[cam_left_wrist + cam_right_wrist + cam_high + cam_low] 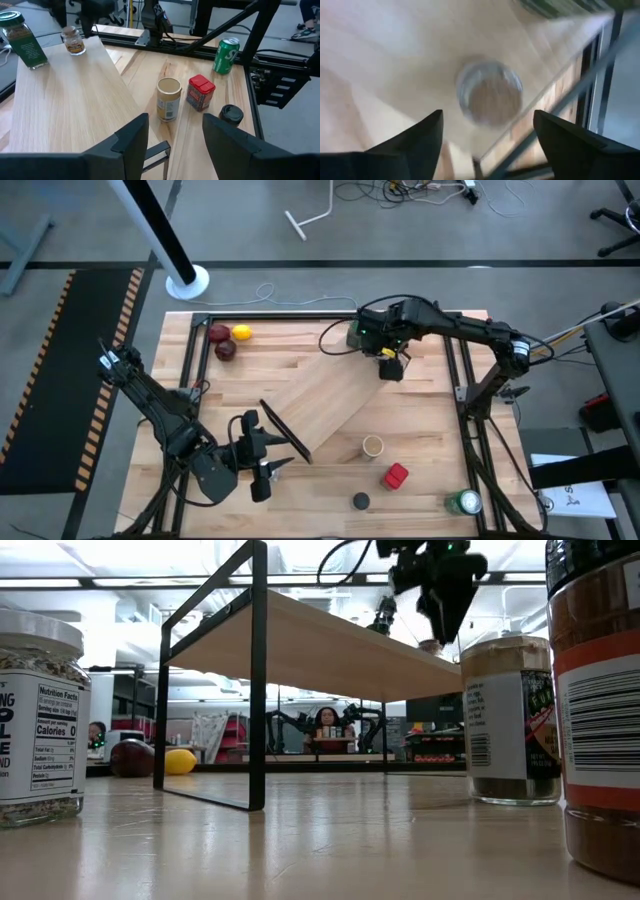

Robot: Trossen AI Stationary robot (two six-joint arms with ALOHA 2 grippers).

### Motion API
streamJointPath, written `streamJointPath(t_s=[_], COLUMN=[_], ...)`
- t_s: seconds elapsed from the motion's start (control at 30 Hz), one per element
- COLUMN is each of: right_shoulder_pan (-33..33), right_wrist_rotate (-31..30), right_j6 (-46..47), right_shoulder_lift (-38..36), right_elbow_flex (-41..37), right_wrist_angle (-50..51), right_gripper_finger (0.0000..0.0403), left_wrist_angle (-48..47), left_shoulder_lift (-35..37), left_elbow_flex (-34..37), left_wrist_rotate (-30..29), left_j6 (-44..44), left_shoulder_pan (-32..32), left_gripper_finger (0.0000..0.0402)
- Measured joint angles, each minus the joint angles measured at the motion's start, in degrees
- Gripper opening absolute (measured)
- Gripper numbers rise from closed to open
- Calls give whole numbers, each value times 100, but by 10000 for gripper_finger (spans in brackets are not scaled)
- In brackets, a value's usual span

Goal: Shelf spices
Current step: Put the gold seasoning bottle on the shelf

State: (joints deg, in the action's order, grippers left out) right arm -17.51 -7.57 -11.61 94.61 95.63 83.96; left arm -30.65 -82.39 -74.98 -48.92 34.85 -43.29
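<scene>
I saw the shelf [330, 405] lying diagonally across the table [420, 430], my right gripper [390, 367] spread open above the tiny grey-capped jar [73, 40] at its far end beside the green-lidded dark jar [23, 39], and my left gripper [262, 470] open near the near end.

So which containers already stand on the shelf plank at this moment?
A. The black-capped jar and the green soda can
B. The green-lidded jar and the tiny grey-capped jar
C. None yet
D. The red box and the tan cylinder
B: the left wrist view shows the green-lidded jar and the tiny grey-capped jar on the far end of the shelf, while the others sit on the tabletop beside it.
</scene>
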Motion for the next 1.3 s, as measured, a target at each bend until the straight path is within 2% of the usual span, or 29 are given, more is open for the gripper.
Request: streamJointPath(t_s=[0.13, 0.23, 0.57, 0.9, 1.07, 1.3], right_shoulder_pan=[101, 351, 1772, 3652, 4013, 4115], right_wrist_rotate=[-4, 213, 368, 458, 241, 191], right_j6=[547, 914, 2213, 2857, 3123, 3297], right_shoulder_lift=[-83, -317, -704, -306, -41, 260], right_elbow_flex=[360, 338, -45, -812, -815, -829], right_wrist_angle=[634, 575, 561, -1072, -1448, -1764], right_gripper_finger=[308, 313, 296, 283, 296, 324], left_wrist_angle=[0, -2, 72, 111, 119, 127], left_shoulder_lift=[0, 0, 0, 0, 0, 0], left_elbow_flex=[-4, -7, -9, -9, -9, -9], left_wrist_rotate=[1, 1, 95, 211, 214, 211], left_j6=[-2, -2, 20, 23, 22, 0], left_shoulder_pan=[0, 0, -11, -16, -16, -13], left_gripper_finger=[179, 176, 171, 172, 169, 178])
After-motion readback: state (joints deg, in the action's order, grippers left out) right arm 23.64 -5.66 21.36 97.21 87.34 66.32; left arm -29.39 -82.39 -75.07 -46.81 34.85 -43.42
